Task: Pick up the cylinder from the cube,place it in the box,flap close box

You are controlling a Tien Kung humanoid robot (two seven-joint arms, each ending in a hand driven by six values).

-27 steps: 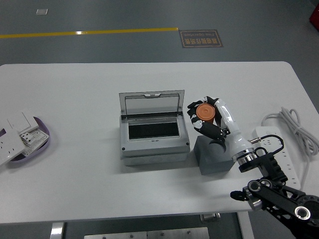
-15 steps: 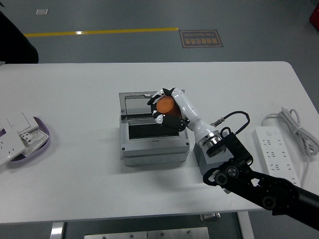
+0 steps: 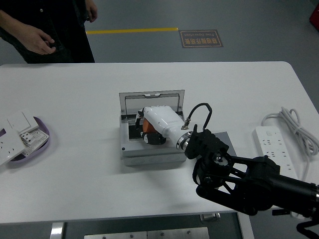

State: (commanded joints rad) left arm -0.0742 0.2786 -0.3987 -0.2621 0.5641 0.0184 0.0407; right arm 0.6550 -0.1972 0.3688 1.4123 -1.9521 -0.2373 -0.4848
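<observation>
The grey box [image 3: 149, 155] stands mid-table with its lid [image 3: 152, 102] upright at the back. My right hand [image 3: 148, 130] reaches down into the box's dark opening, its fingers curled around the orange cylinder [image 3: 149, 127], which shows only partly under the white hand shell. The black right arm [image 3: 239, 177] crosses in from the lower right and hides most of the grey cube [image 3: 225, 140], of which only a top strip shows. My left arm is out of view.
A purple tray [image 3: 44, 132] with white socket plates sits at the left edge. A white power strip [image 3: 275, 147] with a coiled cable lies at the right. A person in dark clothes stands at the far left, one hand [image 3: 44, 42] hanging open above the table's far edge.
My right hand has carried the orange cylinder left from above the cube and down into the box. A person has stepped into view at the far left.
</observation>
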